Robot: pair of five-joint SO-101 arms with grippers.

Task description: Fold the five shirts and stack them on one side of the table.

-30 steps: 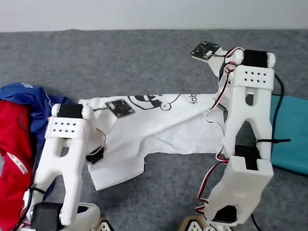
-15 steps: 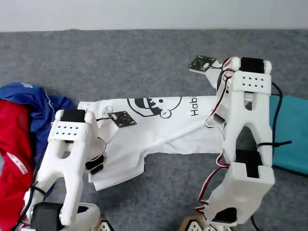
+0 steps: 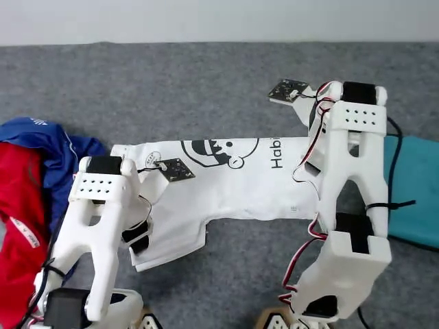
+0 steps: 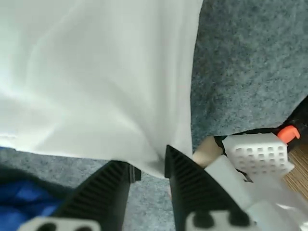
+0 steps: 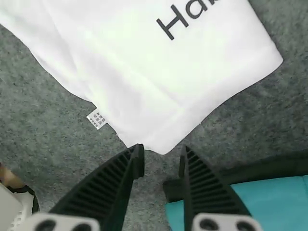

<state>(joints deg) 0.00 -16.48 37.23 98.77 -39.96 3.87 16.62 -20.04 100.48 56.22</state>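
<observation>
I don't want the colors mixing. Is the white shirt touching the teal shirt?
Apart. The right wrist view shows a strip of gray table between the white shirt and the teal shirt.

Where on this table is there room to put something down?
The widest bare table lies beyond the white shirt, along the far edge. A smaller patch lies on its near side, between the left arm and right arm. Crowded: red shirt and blue shirt left, teal shirt right.

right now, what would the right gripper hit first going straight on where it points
Probably the corner of the white shirt, just ahead of the right gripper between its open fingers; depth is unclear, so perhaps the grey table first.
</observation>
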